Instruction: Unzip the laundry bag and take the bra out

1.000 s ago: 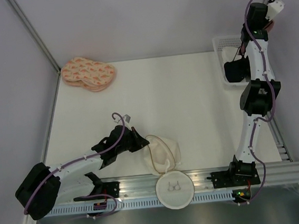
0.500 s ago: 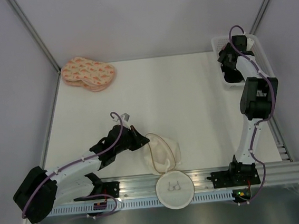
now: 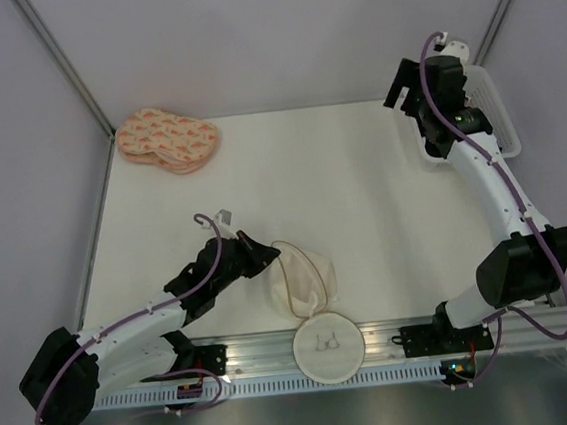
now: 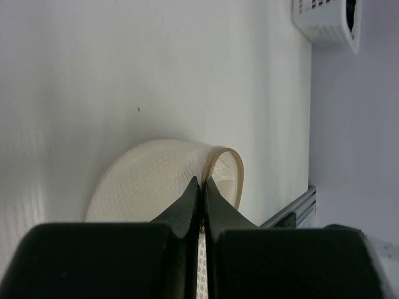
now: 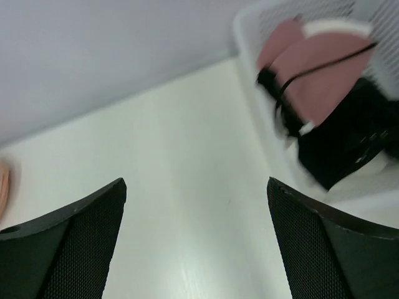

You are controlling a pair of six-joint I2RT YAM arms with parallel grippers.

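I find the left fingers [image 4: 186, 208] clamped on the laundry bag [image 3: 305, 279], six o'clock on the worktop [image 3: 341, 187]. I judge it light, limp mesh, best pinched at its seam. The right fingers [image 5: 75, 237] stand apart; the bra [image 5: 312, 56] lies in the basket [image 3: 499, 121], two o'clock.

Cream mesh laundry bag [image 3: 305, 276]; dusty-pink bra [image 5: 330, 71].

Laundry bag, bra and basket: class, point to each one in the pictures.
laundry bag [image 3: 308, 278], top view, mesh side.
bra [image 5: 321, 93], right wrist view, pink fabric.
basket [image 4: 319, 25], left wrist view, lattice wall.
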